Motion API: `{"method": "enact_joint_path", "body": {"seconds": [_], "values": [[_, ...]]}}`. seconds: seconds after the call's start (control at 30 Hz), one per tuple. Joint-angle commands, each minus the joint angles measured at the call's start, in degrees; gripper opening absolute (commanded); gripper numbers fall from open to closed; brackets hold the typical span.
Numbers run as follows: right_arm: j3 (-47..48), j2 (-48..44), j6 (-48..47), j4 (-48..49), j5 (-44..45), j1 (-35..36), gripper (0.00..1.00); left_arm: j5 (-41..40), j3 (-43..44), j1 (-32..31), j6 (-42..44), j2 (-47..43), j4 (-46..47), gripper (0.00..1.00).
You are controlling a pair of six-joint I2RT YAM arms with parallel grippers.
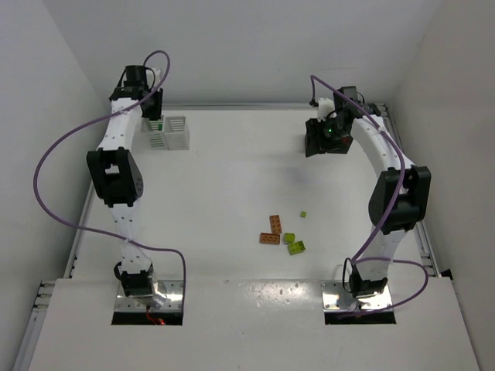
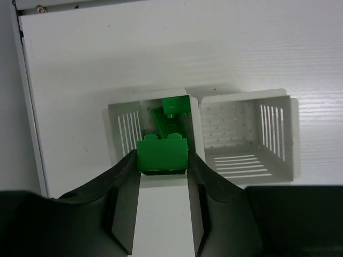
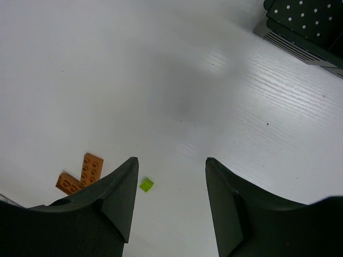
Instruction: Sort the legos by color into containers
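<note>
Left wrist: green brick [image 2: 162, 155] between pincer [image 2: 162, 174] fingers.

**Camera arrangement: one overhead view and two wrist views**

The top external view looks down from above and behind the arm bases. It is far enough away to take in the whole table [image 1: 232, 170], from near edge to far wall.

The left wrist view faces down at the far left corner, close over the white containers [image 2: 276, 134]. These appear small in the overhead view.

The right wrist view looks from higher above the table's right half, with a black container [image 3: 305, 21] in its corner. It shares the orange bricks [image 3: 80, 174] and a lime brick [image 3: 146, 184] with the overhead view.
</note>
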Motion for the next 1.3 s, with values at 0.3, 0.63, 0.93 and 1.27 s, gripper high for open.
{"method": "enact_joint_path", "body": {"seconds": [0.3,0.63,0.93,1.27], "values": [[-3.24,-2.01,-4.52,-0.73,-3.91,1.73,0.54,-4.43,1.69,1.00,-0.74,1.43,4.79,0.54],[-14.03,-8.06,-5.05,1.55,-1.19,3.40,0.54,-6.11,1.17,1.70,-2.75,-3.29,5.41,0.70],[-27.40,-17.30,-14.80,-0.82,-2.59,5.78,0.54,13.58,-19.30,2.24,0.84,-26.93,12.88,1.00],[-34.26,-19.68,-22.54,-2.66,-10.33,14.11,0.54,18.08,-38.29,-3.38,3.66,-50.32,5.51,0.96]]}}
